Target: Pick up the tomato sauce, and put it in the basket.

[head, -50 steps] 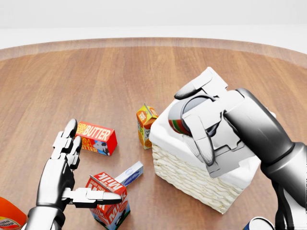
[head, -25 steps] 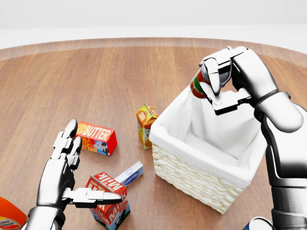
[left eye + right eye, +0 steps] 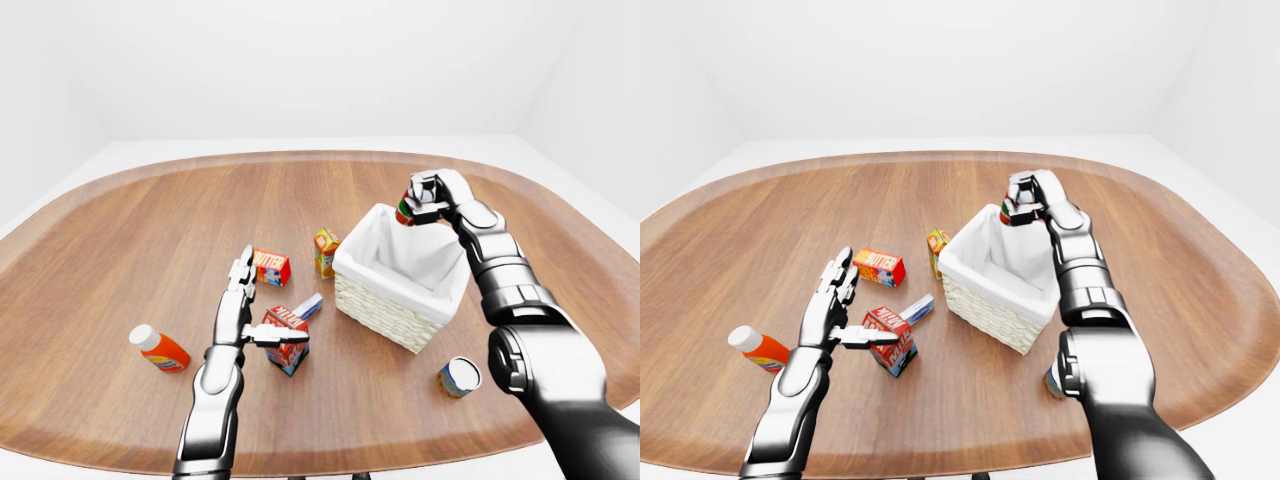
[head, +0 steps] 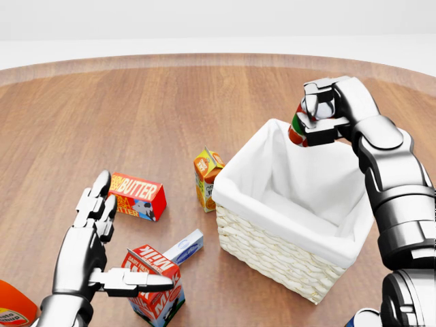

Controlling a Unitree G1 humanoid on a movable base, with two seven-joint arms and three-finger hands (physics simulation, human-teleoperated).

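The tomato sauce can point(image 4: 297, 128), red with green and white bands, is held in my right hand point(image 4: 310, 122), whose fingers are shut round it. Hand and can hang over the upper right rim of the basket point(image 4: 272, 255), a wicker box with a white cloth lining, standing right of centre in the head view. Most of the can is hidden by the fingers. My left hand point(image 4: 134, 230) is open at the lower left, its fingers spread above a milk carton point(image 4: 158, 294), holding nothing.
On the wooden table point(image 4: 136, 116), left of the basket, lie a red butter box point(image 4: 138, 195), an orange juice carton point(image 4: 206, 174) and a small blue-white box point(image 4: 185, 246). An orange bottle point(image 3: 160, 348) lies at far left. Another can point(image 3: 459, 376) stands below the basket.
My right hand has carried the can from high above the basket's left part down and away to the right, to its upper right rim. The left hand has not moved.
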